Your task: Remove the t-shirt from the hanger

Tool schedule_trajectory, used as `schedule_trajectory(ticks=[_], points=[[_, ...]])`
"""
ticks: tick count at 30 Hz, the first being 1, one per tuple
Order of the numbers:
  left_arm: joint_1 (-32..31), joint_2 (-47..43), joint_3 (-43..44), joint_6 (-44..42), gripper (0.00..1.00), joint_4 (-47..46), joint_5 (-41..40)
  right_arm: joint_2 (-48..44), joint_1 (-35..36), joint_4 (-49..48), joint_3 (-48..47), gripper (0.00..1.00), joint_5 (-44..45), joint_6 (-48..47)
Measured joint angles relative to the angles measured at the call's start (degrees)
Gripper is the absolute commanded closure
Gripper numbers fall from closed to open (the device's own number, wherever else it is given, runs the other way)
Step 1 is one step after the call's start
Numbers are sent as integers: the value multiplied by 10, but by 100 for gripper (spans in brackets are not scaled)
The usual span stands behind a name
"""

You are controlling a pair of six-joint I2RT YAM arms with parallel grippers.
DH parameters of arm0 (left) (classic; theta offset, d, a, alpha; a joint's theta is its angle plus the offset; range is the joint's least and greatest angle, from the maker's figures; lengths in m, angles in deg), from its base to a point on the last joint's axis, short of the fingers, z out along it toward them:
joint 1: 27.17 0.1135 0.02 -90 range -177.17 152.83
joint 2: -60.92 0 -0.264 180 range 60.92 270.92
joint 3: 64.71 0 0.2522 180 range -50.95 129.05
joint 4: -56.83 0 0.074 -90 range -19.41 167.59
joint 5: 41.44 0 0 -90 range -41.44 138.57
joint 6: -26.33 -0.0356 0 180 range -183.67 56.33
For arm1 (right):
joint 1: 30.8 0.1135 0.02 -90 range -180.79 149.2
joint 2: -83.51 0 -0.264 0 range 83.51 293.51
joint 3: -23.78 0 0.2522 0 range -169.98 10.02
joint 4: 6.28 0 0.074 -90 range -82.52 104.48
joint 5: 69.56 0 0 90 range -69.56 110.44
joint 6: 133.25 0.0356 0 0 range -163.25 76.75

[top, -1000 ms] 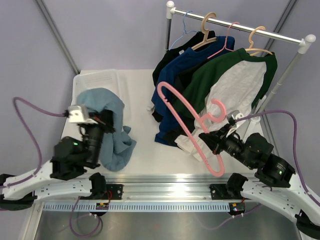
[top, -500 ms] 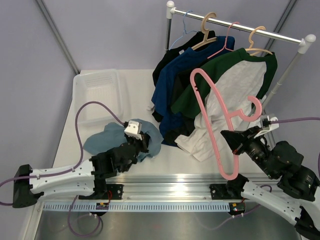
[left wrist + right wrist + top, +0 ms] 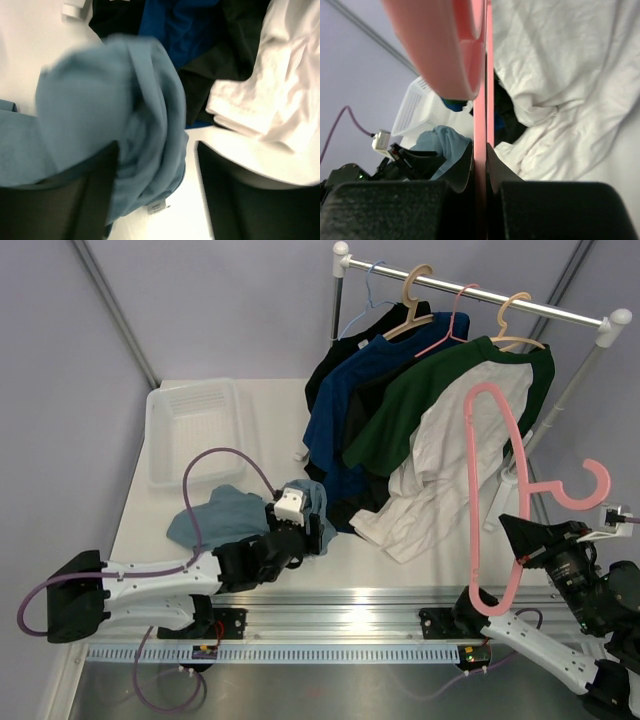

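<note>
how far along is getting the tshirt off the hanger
Done: the light blue t-shirt is off the pink hanger and lies crumpled on the table. In hand: the right hand grips the bare hanger, held up to the right; the left hand is open over the shirt. Left: probably just backing the left hand away and parking the hanger.

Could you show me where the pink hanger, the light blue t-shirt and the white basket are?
pink hanger [image 3: 469, 500], top view, its long straight bar.
light blue t-shirt [image 3: 225, 515], top view, its crumpled middle.
white basket [image 3: 195, 430], top view, its bare floor.
</note>
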Motion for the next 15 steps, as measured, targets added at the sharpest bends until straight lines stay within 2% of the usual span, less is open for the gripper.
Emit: schedule_trajectory(ticks=[1, 3, 8, 15], points=[[0, 4, 1, 0, 18, 1, 6, 2, 0, 15, -6, 100, 14, 6], [0, 9, 6, 3, 1, 8, 20, 10, 0, 44, -23, 100, 41, 17], [1, 5, 46, 4, 1, 43, 49, 73, 0, 112, -87, 100, 118, 25], [1, -74, 123, 2, 1, 143, 56, 268, 0, 189, -219, 100, 212, 32]])
